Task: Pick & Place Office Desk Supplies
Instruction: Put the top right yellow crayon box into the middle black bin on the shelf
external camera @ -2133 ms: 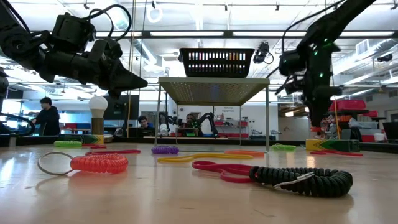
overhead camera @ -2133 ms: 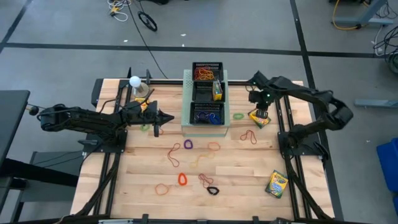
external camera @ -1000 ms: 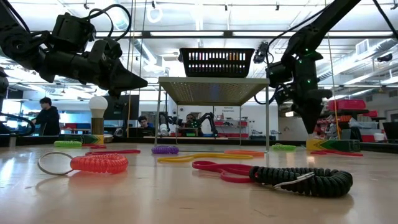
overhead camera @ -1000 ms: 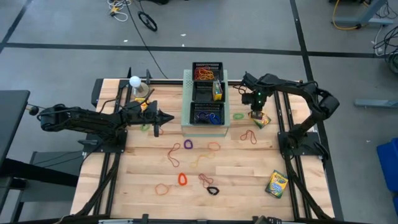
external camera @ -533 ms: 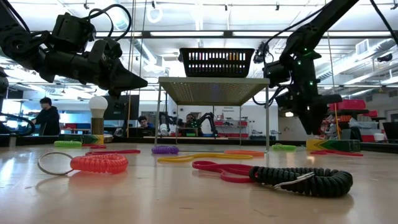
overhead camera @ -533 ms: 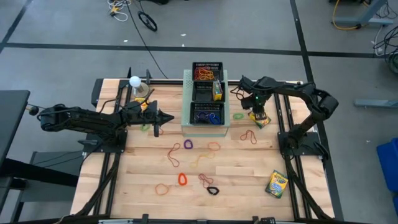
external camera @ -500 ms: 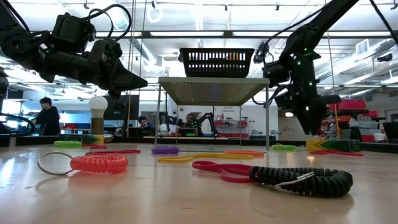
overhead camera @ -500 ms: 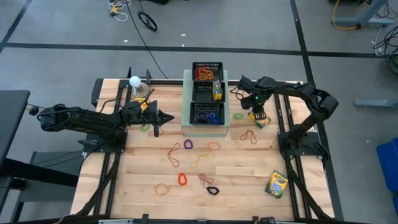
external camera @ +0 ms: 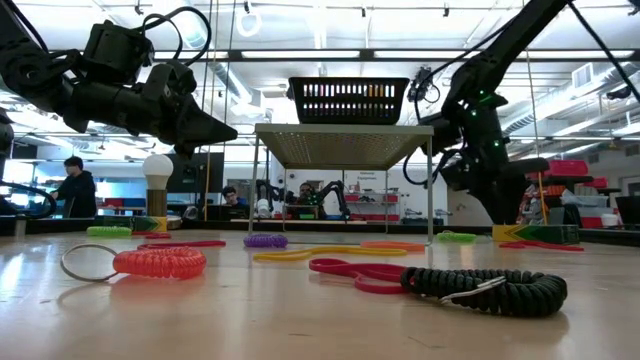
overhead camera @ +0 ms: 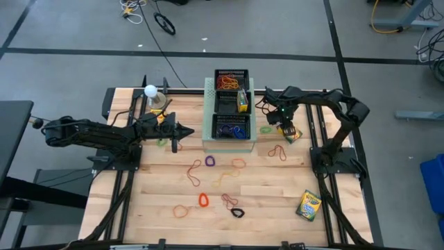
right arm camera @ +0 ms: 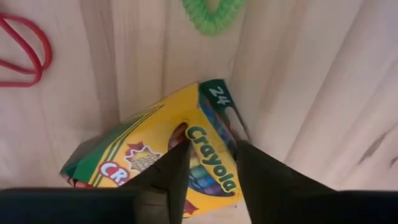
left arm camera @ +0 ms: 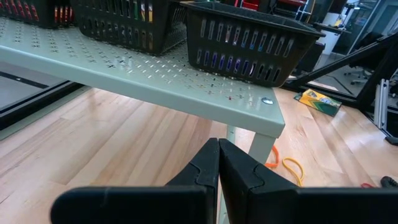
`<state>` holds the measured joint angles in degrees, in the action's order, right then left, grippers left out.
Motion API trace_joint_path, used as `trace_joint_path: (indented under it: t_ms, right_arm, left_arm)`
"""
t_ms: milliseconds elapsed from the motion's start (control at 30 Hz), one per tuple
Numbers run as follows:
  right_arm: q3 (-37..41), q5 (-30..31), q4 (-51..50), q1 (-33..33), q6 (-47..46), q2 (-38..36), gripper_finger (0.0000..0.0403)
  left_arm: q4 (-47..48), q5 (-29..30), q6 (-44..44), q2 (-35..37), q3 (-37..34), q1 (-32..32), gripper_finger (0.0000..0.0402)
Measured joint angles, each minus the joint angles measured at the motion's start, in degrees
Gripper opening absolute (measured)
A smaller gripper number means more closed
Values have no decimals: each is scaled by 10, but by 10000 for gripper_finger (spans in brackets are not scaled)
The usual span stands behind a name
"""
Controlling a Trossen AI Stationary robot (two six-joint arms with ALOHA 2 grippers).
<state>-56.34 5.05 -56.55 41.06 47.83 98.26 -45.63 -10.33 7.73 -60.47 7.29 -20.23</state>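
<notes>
Two dark robot arms are working over a wooden table (overhead camera: 152, 208). The right gripper (right arm camera: 208, 163) is hanging directly above a yellow-and-green crayon box (right arm camera: 155, 149) that is lying on the table just right of the pale-green perforated stand (overhead camera: 208, 142) — its fingers are parted, straddling the box without pinching it. A green band (right arm camera: 213, 12) is lying just left of the box. The left gripper (left arm camera: 218, 163) is waiting beside the stand's left edge, fingers pressed together on nothing. Black mesh trays (overhead camera: 231, 103) are sitting on the stand; coloured bands (overhead camera: 203, 200) are scattered in front, and a second crayon box (overhead camera: 308, 205) is lying near the table's front right corner.
</notes>
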Motion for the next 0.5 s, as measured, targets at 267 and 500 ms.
trace_joint_path:
  t_ms: [267,500]
  right_arm:
    - [-38,-28,-43,29,-74,4,10]
    - [-52,-67,-84,63,-200,4,5]
  left_arm:
    - [0,0,0,0,0,0,14]
    - [0,0,0,0,0,0,14]
